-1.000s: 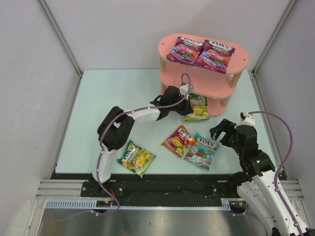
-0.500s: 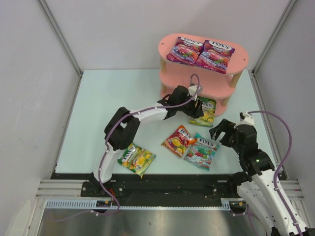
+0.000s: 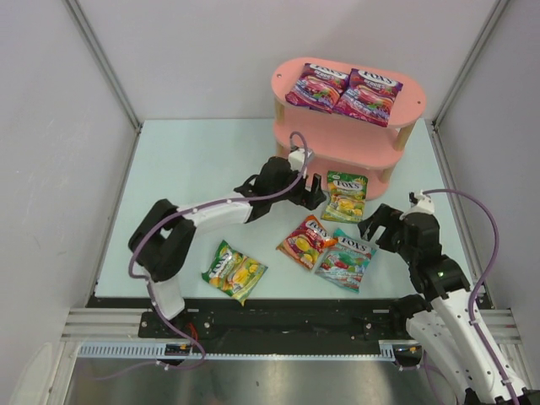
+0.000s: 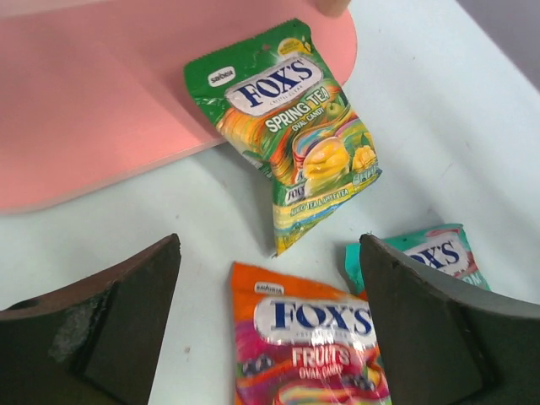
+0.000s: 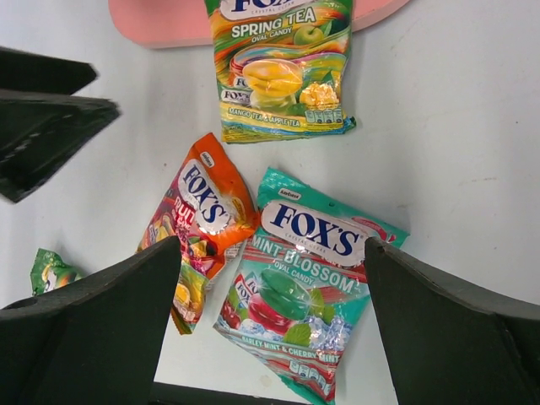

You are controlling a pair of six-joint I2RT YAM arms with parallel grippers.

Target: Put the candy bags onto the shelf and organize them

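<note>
Worktop (image 3: 194,160), near the middle: left hand (image 3: 310,197) just opened wide, leaving a green bag (image 3: 344,196) half on the shelf's (image 3: 337,142) bottom board. It likely needs pushing in.

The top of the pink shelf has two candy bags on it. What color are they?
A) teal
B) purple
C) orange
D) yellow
B: a purple bag and a second purple bag lie side by side on the top board of the shelf, while the orange bag and the teal bag lie down on the table.
</note>
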